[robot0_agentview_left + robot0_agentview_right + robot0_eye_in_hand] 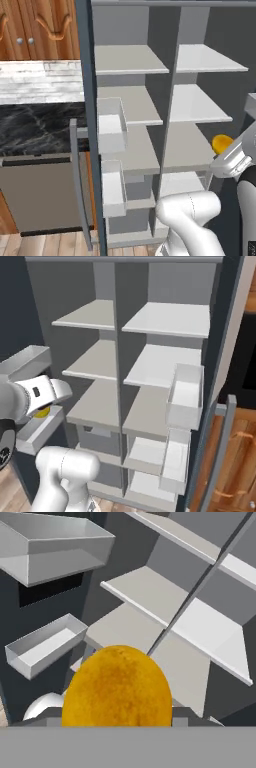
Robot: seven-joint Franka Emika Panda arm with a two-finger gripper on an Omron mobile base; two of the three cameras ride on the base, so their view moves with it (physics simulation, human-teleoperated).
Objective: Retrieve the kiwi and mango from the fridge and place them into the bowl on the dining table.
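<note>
Mango (116, 687) is being gripped between the tips of the claw (117, 722), held in front of the open fridge (120, 406), beside its light grey shelves (130, 107) and white door bins (111, 127), clear of every shelf.
</note>
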